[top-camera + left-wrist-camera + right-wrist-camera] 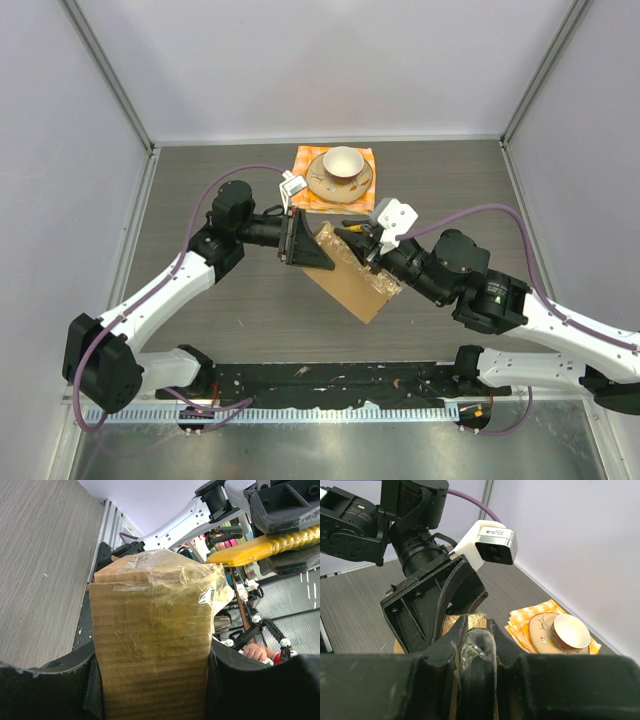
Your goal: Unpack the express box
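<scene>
The express box [352, 282] is a flat brown cardboard box sealed with clear tape, tilted up off the table. My left gripper [322, 254] is shut on its upper left end, and the left wrist view shows the cardboard [150, 645] filling the gap between both fingers. My right gripper [366, 242] is shut on a yellow-handled tool [260, 550]. The tool's tip lies at the box's taped upper right corner. In the right wrist view the gripper [476, 626] points at the box edge [446, 623], just under the left gripper [430, 600].
A cup [343, 160] stands on a saucer [352, 186] on an orange checkered cloth [306, 160] at the back, just behind both grippers. The same cup [572, 630] is to the right in the right wrist view. Grey walls enclose the table.
</scene>
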`<action>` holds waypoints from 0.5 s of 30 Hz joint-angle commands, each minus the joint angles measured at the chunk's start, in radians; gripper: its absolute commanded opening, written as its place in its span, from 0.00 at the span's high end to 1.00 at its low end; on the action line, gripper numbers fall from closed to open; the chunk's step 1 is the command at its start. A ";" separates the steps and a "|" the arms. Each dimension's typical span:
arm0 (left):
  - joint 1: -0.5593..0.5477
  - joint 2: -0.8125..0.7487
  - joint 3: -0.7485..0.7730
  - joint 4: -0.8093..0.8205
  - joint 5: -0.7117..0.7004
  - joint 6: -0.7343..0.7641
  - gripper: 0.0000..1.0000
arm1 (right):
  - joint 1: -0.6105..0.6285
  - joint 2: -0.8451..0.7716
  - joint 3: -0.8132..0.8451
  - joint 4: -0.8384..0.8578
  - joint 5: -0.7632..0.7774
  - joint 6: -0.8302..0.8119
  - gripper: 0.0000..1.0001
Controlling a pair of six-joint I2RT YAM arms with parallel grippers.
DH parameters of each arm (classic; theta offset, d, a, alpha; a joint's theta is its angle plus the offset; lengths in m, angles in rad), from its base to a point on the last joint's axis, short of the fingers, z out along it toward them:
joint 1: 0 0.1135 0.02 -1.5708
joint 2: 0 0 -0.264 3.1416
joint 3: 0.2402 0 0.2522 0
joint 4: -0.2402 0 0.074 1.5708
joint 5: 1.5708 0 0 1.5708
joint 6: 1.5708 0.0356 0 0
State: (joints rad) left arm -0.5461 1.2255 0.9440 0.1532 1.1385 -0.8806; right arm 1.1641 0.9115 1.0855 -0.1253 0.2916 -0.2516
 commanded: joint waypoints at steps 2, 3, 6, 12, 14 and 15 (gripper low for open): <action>0.021 -0.067 0.056 0.194 0.037 -0.026 1.00 | 0.003 -0.003 -0.039 -0.327 0.115 0.020 0.99; 0.021 -0.067 0.056 0.195 0.038 -0.027 1.00 | 0.006 -0.006 -0.039 -0.336 0.119 0.021 0.99; 0.025 -0.069 0.055 0.198 0.037 -0.029 1.00 | 0.017 -0.017 -0.036 -0.369 0.141 0.023 0.99; 0.029 -0.070 0.044 0.200 0.035 -0.032 1.00 | 0.048 -0.034 -0.010 -0.428 0.205 0.015 0.99; 0.029 -0.070 0.044 0.200 0.032 -0.032 1.00 | 0.051 -0.040 0.001 -0.433 0.210 0.017 0.99; 0.029 -0.069 0.045 0.200 0.032 -0.032 1.00 | 0.051 -0.042 0.002 -0.438 0.208 0.021 0.99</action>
State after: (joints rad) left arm -0.5430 1.2209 0.9440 0.1757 1.1435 -0.8875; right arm 1.2137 0.8867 1.0916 -0.2607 0.3847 -0.2283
